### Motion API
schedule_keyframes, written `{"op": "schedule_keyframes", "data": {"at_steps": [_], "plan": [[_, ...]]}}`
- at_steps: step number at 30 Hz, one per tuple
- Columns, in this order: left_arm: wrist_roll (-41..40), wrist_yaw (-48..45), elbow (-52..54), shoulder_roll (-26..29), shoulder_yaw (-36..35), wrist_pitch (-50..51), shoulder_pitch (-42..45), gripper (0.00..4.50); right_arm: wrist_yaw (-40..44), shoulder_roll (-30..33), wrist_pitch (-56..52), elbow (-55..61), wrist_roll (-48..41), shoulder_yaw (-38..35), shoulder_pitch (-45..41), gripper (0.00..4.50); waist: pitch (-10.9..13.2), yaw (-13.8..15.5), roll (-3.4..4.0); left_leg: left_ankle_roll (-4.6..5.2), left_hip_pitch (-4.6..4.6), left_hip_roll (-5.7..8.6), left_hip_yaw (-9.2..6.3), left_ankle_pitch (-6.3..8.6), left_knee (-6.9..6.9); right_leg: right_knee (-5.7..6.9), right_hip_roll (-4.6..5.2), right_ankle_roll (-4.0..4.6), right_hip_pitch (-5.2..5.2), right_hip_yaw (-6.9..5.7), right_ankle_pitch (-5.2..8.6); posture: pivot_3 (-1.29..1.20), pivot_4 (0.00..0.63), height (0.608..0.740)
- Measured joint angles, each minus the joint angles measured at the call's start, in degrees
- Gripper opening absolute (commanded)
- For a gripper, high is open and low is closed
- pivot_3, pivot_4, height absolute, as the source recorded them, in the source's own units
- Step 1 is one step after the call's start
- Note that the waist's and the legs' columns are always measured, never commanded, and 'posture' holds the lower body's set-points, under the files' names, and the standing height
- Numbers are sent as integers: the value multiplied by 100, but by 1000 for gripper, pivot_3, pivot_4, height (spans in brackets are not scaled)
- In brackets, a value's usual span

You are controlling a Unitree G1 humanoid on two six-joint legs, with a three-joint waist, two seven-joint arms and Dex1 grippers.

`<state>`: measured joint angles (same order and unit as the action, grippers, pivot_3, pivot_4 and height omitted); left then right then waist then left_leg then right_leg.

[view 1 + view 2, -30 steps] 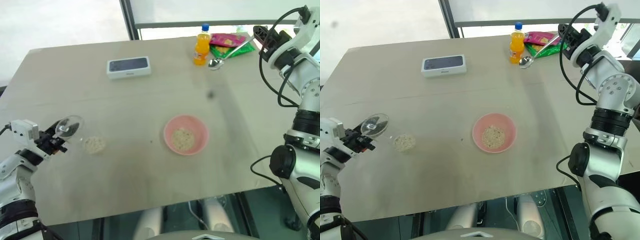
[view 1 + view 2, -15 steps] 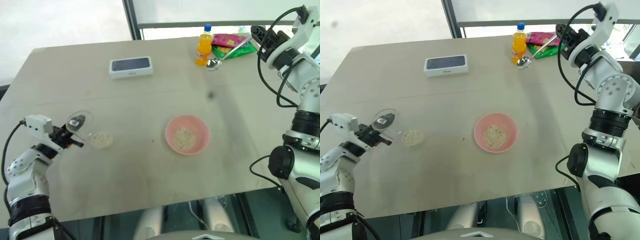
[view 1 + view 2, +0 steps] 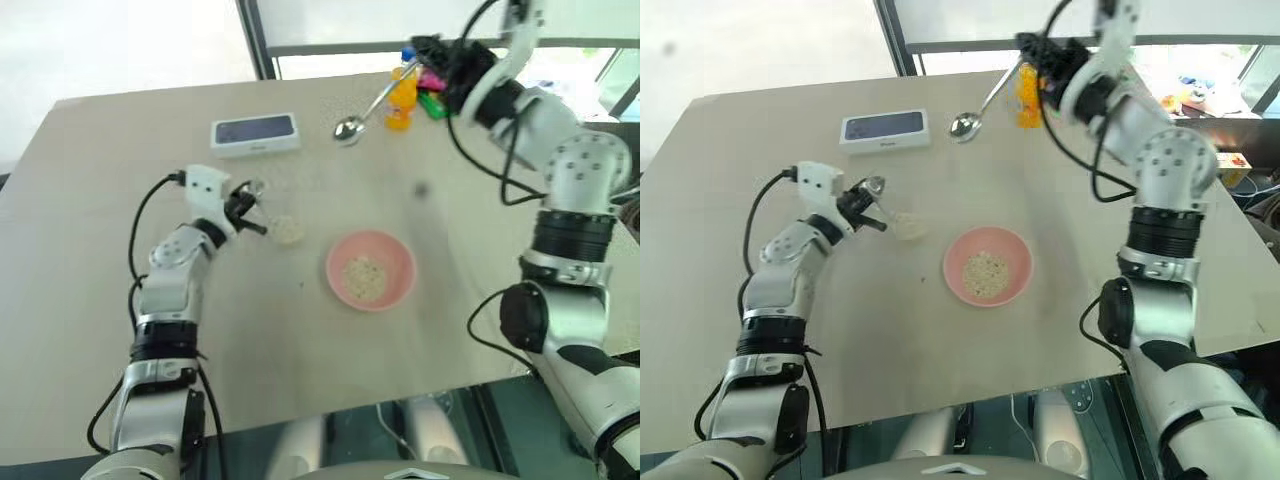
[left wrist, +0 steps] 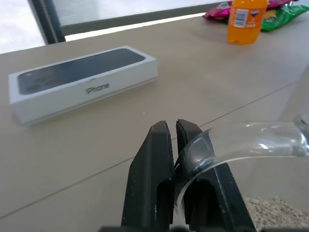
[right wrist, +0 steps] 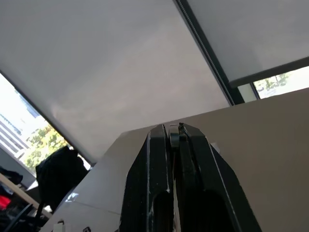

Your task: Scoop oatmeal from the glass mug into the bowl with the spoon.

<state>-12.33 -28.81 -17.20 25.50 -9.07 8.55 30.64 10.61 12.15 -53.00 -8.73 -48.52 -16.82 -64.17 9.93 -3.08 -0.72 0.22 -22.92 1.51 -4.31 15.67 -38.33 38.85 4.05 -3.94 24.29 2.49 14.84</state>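
Both arms are swinging inward compared with a second ago: the left gripper (image 3: 243, 205), formerly at the lower left edge of the frame, is now sitting left of centre, its fingers pinching the handle of the glass mug (image 3: 268, 213), which is carrying a little oatmeal (image 3: 288, 231) at its bottom. In the left wrist view the two black fingers (image 4: 154, 183) are pressing together on the clear curved handle. The right gripper (image 3: 425, 52), in the upper middle of the frame, is closing tight on the handle of the spoon (image 3: 362, 112), whose shiny bowl is hanging over the table (image 3: 120, 280) toward the upper centre. The bowl (image 3: 371, 270) is resting at centre frame, with pale flakes lying inside it. The tan tabletop is also bearing a white phone box (image 3: 256, 133) at upper left, an orange bottle (image 3: 402, 95) and bright snack packets (image 3: 433, 82) at the far edge. Behind the table a dark window post (image 3: 256, 38) is rising against bright glass.
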Motion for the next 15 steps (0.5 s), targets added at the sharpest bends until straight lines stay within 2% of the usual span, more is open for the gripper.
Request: {"op": "schedule_keyframes", "data": {"at_steps": [6,10,15], "plan": [[618,321,-5,-134,576,107,477,44,665,-42,-50,197,195,845,18,0,-1,66,-2,1,0,15,-7,0,-7,2,1,0,-3,-4,0,0,150,740],[680,289,-28,-127,645,126,542,44,849,10,-25,197,378,974,114,0,-1,67,-2,0,0,15,-9,0,-7,2,2,0,-3,-5,0,0,150,740],[723,249,-145,-105,702,365,747,44,1383,241,623,453,1134,1766,265,0,-2,65,-3,1,2,17,-10,0,-8,3,1,0,-4,-7,0,0,150,740]]}}
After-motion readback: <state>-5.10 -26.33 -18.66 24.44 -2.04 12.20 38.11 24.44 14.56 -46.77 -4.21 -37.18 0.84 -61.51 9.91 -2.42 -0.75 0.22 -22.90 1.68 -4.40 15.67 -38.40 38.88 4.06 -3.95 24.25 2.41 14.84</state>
